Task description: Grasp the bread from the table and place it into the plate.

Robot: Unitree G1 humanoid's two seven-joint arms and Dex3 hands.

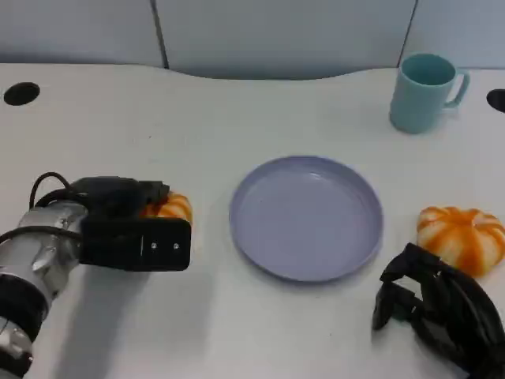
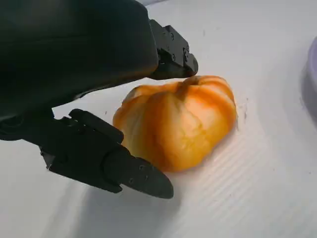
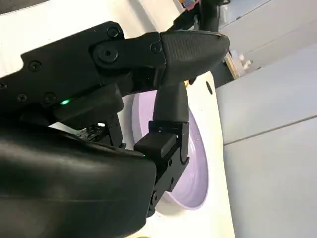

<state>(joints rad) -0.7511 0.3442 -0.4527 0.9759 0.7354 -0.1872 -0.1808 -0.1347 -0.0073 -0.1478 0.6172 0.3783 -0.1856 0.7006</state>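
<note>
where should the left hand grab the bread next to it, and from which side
Judging by its shape, across its rounded sides. The bread is a low ribbed dome lying flat on the table, so a top pinch would likely slip. The left hand already comes from the side away from the plate, with fingers on either flank; closing there, low on the sides, looks best.

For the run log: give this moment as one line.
left hand: fingers around left bread, on table | right hand: holds nothing, beside right bread | plate: no bread
</note>
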